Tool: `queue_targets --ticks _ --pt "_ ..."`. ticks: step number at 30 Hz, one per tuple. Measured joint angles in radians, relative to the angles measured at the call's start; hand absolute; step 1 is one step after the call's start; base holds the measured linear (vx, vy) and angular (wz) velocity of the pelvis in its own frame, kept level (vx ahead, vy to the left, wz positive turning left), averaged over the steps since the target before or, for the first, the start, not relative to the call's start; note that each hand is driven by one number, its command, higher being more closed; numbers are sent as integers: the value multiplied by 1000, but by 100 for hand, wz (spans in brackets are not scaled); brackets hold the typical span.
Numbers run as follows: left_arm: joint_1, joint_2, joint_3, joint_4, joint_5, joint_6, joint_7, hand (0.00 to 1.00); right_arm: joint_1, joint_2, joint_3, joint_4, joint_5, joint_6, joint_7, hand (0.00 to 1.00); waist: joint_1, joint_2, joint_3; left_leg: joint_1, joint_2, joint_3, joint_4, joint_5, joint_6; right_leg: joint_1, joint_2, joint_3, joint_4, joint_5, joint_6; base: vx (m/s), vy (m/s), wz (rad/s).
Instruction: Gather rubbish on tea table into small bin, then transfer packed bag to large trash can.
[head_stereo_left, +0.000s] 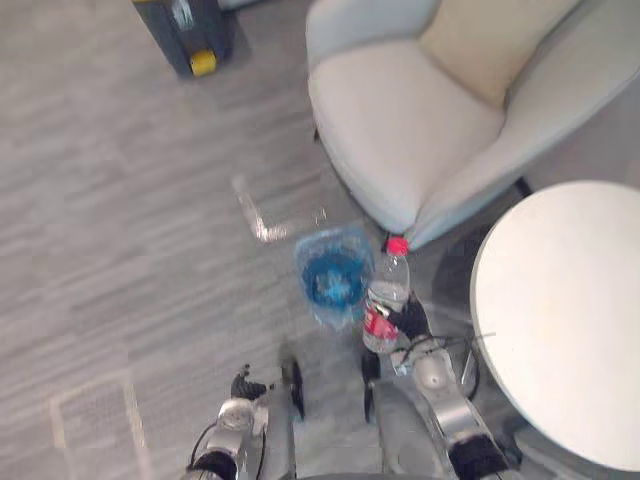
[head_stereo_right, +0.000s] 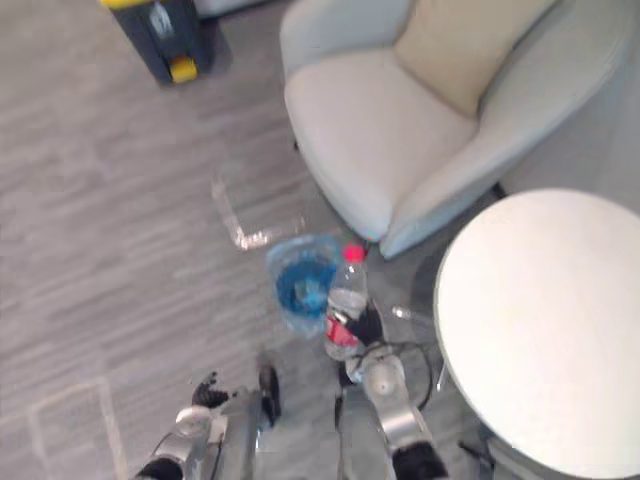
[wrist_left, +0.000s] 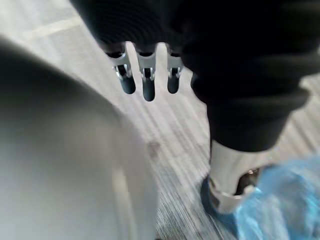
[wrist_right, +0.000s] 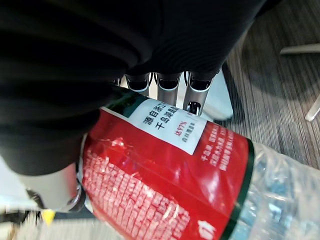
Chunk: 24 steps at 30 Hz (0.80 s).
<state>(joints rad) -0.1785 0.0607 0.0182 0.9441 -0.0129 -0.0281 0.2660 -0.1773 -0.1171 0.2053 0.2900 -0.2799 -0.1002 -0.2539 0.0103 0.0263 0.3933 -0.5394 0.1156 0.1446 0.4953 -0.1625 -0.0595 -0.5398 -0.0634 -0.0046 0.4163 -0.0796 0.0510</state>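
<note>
One bottle (head_stereo_left: 386, 292) sits clasped in the right hand (head_stereo_left: 412, 320).

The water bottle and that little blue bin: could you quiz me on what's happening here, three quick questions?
1. True or false: the right hand has its fingers curled round the bottle.
2. Where does the blue-lined small bin stand? A on a shelf; B on the floor by the armchair; C on the armchair's seat.
3. Fill in: the bottle's cap is ___.
Key: 1 true; 2 B; 3 red.
</note>
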Motion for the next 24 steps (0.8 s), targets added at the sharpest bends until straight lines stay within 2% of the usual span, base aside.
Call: queue_targets --ticks 4,6,7,9,12,15,18,24 --pt "-65 -10 18 -56 -33 -7 30 0 -106 -27 3 -31 -32 15 -24 100 10 1 25 -173 13 -22 87 -10 4 -162 -3 -24 91 -16 -8 -118 -25 19" --pt "-87 -40 30 -140 -57 -11 55 0 -179 -64 -10 -60 -32 20 -53 100 23 1 38 -290 11 -36 129 -10 4 -273 -11 -38 147 -22 -10 -93 8 28" --pt "-84 -58 23 -200 -66 -17 61 0 -216 -84 -28 -61 -31 24 -69 100 30 2 63 -323 8 -42 147 -4 10 -305 -21 -47 177 -30 -11 -62 19 33" --pt "-73 -74 16 -282 -73 -26 61 0 -248 -120 -56 -68 -31 33 -87 100 44 3 65 -388 -4 -61 172 -4 11 -366 -37 -63 225 -51 -17 -39 16 39" --pt "-43 -72 2 -409 -90 -54 59 0 -327 -168 -78 -68 -30 40 -109 100 58 3 85 -482 -19 -86 210 6 3 -454 -62 -89 298 -79 -23 -22 7 46" --pt "-37 -66 1 -478 -95 -66 55 0 -395 -203 -83 -68 -24 40 -119 100 79 0 102 -541 -31 -99 227 10 1 -514 -77 -98 341 -98 -25 1 -2 27" --pt "-23 -64 1 -525 -98 -78 53 0 -446 -213 -84 -61 -23 40 -122 100 86 0 102 -587 -39 -101 226 16 1 -565 -89 -102 356 -108 -27 12 -2 19" --pt "-3 -38 -11 -573 -97 -97 34 0 -529 -238 -83 58 13 40 -138 100 96 -1 103 -644 -46 -103 241 20 0 -619 -106 -111 390 -128 -27 28 4 13"
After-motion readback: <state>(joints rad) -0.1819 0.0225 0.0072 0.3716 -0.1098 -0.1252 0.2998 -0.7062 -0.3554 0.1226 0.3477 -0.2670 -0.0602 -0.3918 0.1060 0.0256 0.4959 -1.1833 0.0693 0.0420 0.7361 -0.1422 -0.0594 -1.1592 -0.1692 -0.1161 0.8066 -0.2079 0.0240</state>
